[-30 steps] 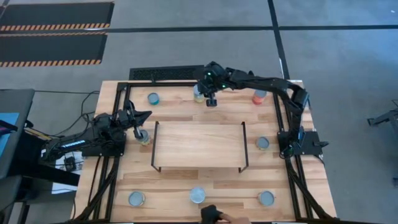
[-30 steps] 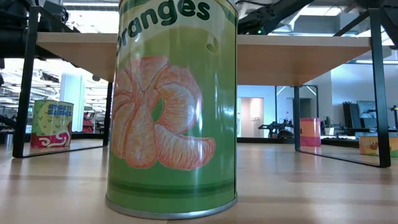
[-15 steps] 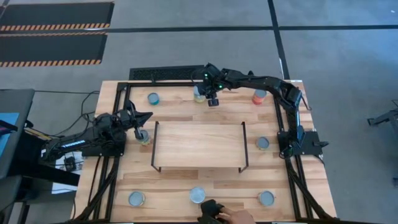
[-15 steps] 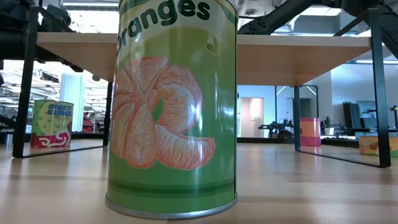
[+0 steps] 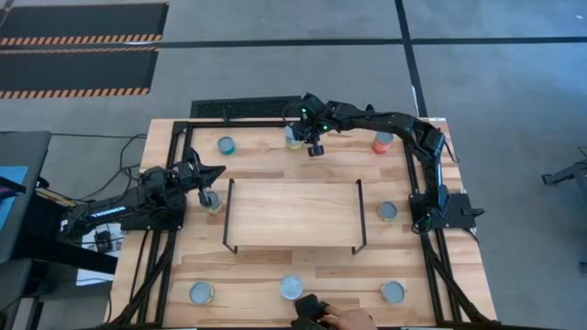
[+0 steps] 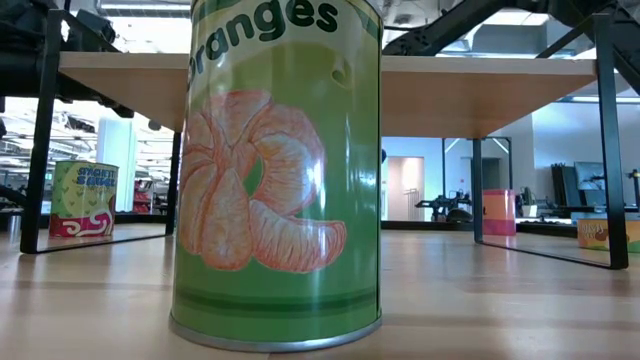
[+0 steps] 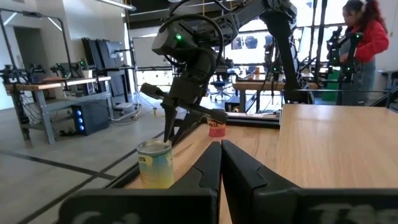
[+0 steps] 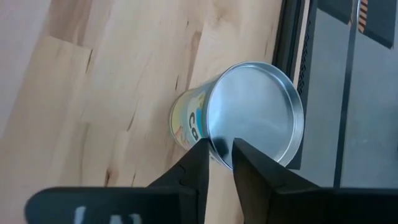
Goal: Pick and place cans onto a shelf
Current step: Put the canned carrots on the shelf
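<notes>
Reaching across the far edge of the surface (image 5: 275,275), the right gripper (image 5: 312,147) hangs above a yellow-labelled can (image 5: 293,137) that stands near the back rim, behind the shelf (image 5: 293,213). In the right wrist view the right gripper (image 8: 216,155) has its jaws nearly together, a narrow gap between them, their tips over the rim of that can's silver top (image 8: 255,112); they hold nothing. The left gripper (image 5: 209,188) sits at the left end of the shelf, just over a can (image 5: 214,203) standing beside the shelf's black wire leg. In the left wrist view the left gripper (image 7: 221,152) shows its jaws pressed close with only a slit between them and nothing held. That view also shows the yellow-labelled can (image 7: 155,163) beneath the other arm and an orange-red can (image 7: 216,128) farther off. The shelf top is bare. Other cans stand around it: a blue one (image 5: 226,145) at the back left, an orange-red one (image 5: 382,142) at the back right, one (image 5: 388,211) at the shelf's right end, and three along the front (image 5: 201,293) (image 5: 291,288) (image 5: 393,292). A green oranges can (image 6: 280,170) fills the low view. A person's hand (image 5: 332,317) rests at the front edge.
</notes>
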Available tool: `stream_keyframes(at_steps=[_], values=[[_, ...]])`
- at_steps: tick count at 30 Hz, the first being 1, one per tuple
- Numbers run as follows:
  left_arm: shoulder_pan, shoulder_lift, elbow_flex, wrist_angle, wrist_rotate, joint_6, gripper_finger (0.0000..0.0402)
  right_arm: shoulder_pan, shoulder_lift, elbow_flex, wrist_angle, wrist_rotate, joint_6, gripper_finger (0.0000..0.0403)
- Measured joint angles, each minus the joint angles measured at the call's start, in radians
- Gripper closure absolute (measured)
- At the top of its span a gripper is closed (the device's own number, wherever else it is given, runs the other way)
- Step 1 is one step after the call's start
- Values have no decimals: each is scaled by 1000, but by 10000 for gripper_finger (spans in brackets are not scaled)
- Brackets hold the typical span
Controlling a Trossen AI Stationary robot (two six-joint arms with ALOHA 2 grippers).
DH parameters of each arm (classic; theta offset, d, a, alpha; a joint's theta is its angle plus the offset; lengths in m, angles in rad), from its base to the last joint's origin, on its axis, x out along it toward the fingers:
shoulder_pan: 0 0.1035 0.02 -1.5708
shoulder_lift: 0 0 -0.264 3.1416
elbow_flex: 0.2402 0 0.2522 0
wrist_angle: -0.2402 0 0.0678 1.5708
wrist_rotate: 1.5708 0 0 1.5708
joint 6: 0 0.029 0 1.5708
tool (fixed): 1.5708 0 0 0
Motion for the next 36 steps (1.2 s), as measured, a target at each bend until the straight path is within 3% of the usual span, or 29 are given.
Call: stream_keyframes(at_steps=[11, 36], values=[[0, 0, 0, 0, 0, 1, 401, 3, 0, 0, 3, 4, -24, 262], [0, 0, 0, 0, 0, 0, 401, 3, 0, -1, 0, 33, -147, 285]])
